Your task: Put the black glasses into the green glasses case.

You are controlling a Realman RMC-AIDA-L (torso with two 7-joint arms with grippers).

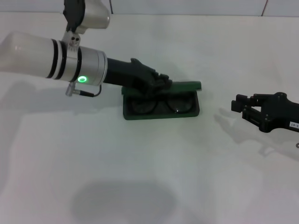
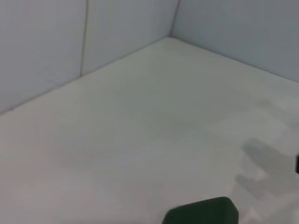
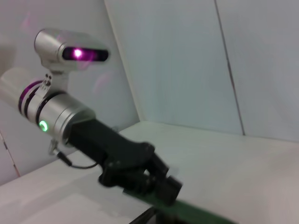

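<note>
Resting in the open case (image 1: 161, 108) on a white table (image 1: 149, 177), glasses (image 1: 161, 105); left hand (image 1: 163, 84) pushes at its lid, right hand (image 1: 244, 108) part open beside it, pale walls (image 2: 84, 37) behind.

Silver left arm (image 1: 60, 58) – black bands, green light; both grippers matte black

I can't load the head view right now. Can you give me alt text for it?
The black glasses lie inside the open green glasses case at the middle of the white table, with the left hand at the case's raised lid. The right hand hovers off to the case's right, touching nothing.
</note>
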